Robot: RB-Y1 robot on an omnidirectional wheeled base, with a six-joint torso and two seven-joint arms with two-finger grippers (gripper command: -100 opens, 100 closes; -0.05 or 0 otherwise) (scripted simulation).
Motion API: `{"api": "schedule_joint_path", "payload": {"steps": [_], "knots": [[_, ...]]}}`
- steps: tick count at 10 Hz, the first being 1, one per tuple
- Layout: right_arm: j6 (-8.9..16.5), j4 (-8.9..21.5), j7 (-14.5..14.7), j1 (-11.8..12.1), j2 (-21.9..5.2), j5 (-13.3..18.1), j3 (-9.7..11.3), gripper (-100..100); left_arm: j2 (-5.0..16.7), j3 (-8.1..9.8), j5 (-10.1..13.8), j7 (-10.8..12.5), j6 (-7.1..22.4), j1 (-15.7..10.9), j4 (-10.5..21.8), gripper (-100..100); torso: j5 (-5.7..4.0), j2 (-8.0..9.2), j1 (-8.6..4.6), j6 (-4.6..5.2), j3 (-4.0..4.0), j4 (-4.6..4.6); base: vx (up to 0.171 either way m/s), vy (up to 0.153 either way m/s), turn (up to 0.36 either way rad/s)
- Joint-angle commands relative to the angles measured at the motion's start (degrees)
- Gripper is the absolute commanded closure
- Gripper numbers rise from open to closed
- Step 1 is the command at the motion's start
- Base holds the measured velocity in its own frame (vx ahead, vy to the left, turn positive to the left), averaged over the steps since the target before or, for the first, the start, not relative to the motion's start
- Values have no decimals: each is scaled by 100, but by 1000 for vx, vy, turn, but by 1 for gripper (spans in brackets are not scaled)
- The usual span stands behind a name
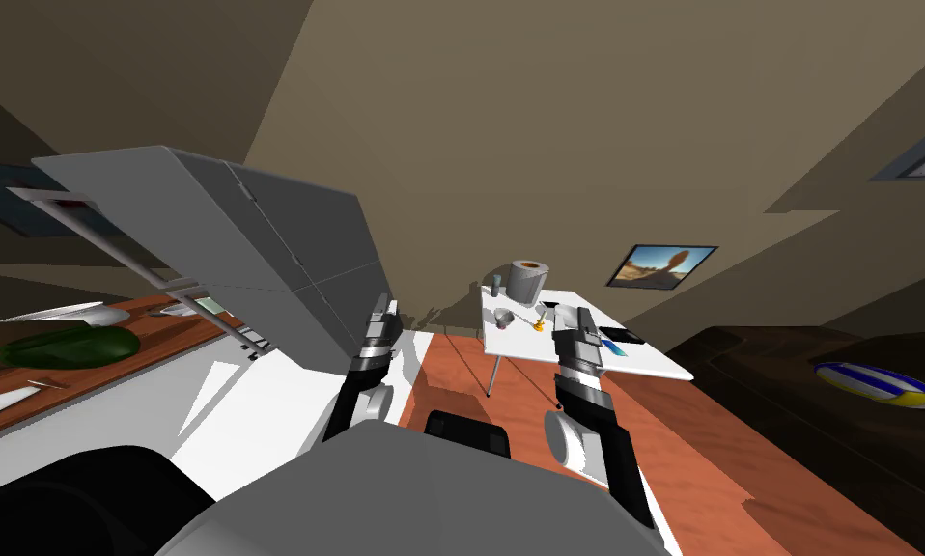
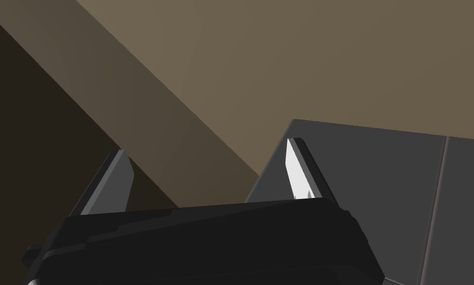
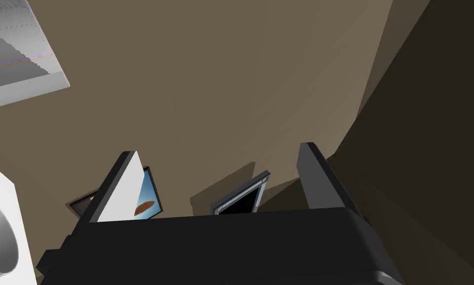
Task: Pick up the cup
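Observation:
A small grey cup (image 1: 503, 317) stands on a white table (image 1: 644, 362) ahead of me, near its left edge. Beside it are a larger grey cylinder (image 1: 528, 280), a small bluish bottle (image 1: 496, 285) and a small orange item (image 1: 538, 326). My right gripper (image 1: 578, 317) is raised in front of the table's near side, to the right of the cup and apart from it; its fingers stand open and empty (image 3: 218, 148). My left gripper (image 1: 385, 309) is held up beside a tall grey cabinet (image 1: 258, 241), also open with nothing in it (image 2: 207, 147).
A black flat device (image 1: 625, 335) and a blue item (image 1: 613, 346) lie on the table's right part. A wooden counter (image 1: 161, 347) with a green object (image 1: 65, 346) runs on the left. A dark sofa (image 1: 789, 386) with a ball (image 1: 881, 383) sits on the right.

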Motion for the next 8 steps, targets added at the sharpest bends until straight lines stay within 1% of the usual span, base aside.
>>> {"api": "schedule_joint_path", "payload": {"steps": [1, 3, 5, 6, 7, 8], "knots": [[15, 54, 11, -17, -172, 38, 2, -100, 0, 0, 0, 0, 0, 0, 0, 0, 0, 0, 0, 0, 0, 0, -21, 4, 25], [44, 178, 37, -51, -507, 126, 10, -100, 0, 0, 0, 0, 0, -1, 0, 0, 0, 13, -1, 0, 7, 3, -53, 6, 39], [77, 366, 78, -95, -862, 258, 26, -100, 0, 0, 0, 0, 0, -1, 0, 0, 0, 26, 0, -1, 15, 5, -87, 11, 48], [77, 366, 78, -95, -936, 258, 26, -100, 0, 0, 0, 0, 0, -1, 0, 0, 0, 36, 2, 0, 20, 7, -69, 16, 16], [94, 484, 105, -121, -1157, 338, 34, -100, 0, 0, 0, 0, 0, -1, 0, 0, 1, 29, 4, 0, 17, 7, -44, 11, 41], [111, 619, 135, -150, -1314, 427, 41, -100, 0, 0, 0, 0, 0, -1, 0, 0, 0, 20, 2, -1, 12, 5, -72, 17, 75]]}}
